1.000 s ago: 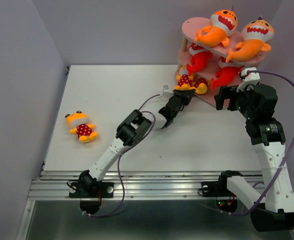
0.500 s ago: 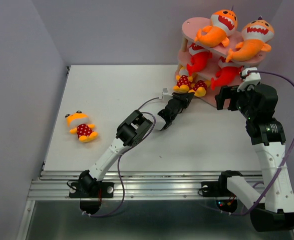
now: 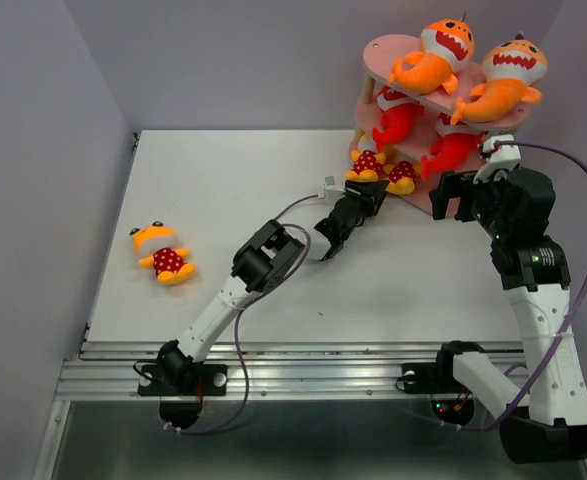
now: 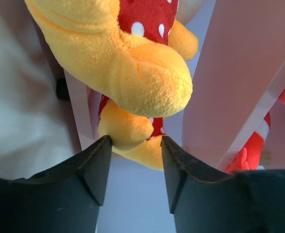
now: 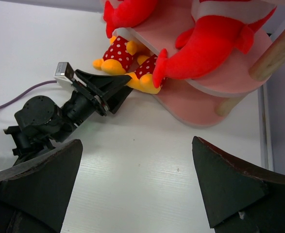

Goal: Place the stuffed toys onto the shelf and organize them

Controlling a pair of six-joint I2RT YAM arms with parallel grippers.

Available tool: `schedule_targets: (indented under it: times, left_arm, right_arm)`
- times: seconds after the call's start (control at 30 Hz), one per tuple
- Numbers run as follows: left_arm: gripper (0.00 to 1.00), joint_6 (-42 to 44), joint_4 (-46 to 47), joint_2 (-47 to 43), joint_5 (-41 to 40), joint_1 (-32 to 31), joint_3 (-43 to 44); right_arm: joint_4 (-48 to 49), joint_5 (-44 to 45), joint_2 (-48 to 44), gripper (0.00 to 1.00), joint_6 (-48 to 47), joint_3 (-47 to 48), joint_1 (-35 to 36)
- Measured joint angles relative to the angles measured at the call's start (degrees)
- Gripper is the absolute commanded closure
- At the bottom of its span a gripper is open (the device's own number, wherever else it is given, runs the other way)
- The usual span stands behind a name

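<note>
**Desk:** What are you seeing, biggest things first?

**Me:** I'm looking at the table (image 3: 223, 200), which is carrying the shelf (image 3: 385, 50) at its far right corner. My left arm (image 3: 258, 265) is stretching low and diagonally from the near edge toward the shelf's bottom board, elbow bent above the middle of the table. My right arm (image 3: 533, 290) is standing tall along the right edge, with its wrist bending down just in front of the shelf.

**Desk:** And the claws?

**Me:** The left gripper (image 3: 361, 195) is lying almost level, with its jaws parted and clamping nothing. A yellow foot is sitting right at its fingertips (image 4: 103, 150). The right gripper (image 5: 137, 143) is hanging spread wide over bare table, with nothing between the jaws.

**Desk:** Where are the toys sitting?

**Me:** Two orange sharks (image 3: 438, 55) are lying on the top board. Two red sharks (image 3: 398, 120) are lying on the middle board. Two dotted figures (image 3: 368, 165) are resting side by side on the near rim of the bottom board. The lone figure (image 3: 161, 255) is lying near the table's left edge, well apart from both arms.
</note>
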Motion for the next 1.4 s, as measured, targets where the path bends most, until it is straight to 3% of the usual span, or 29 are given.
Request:
schedule_targets:
  times: [0.3, 0.6, 0.7, 1.0, 1.4]
  left_arm:
    - [0.26, 0.09, 1.27, 0.0, 0.83, 0.0, -1.03]
    - [0.24, 0.48, 5.79, -1.18, 1.68, 0.0, -6.12]
    - [0.13, 1.16, 7.74, -1.81, 1.81, 0.0, -7.91]
    - [0.13, 2.43, 13.2, -4.98, 2.56, 0.07, -14.49]
    - [0.23, 2.21, 15.06, -10.78, 1.66, 1.16, -26.47]
  right_arm:
    - [-0.02, 0.04, -0.07, 0.0, 0.0, 0.02, 0.0]
    - [0.0, 0.24, -0.66, 0.0, 0.0, 0.02, 0.0]
    - [0.0, 0.24, -0.74, 0.0, 0.0, 0.02, 0.0]
    - [-0.02, 0.48, -0.9, 0.0, -0.02, 0.0, 0.0]
    - [0.0, 0.85, -1.25, 0.0, -0.04, -0.04, 0.0]
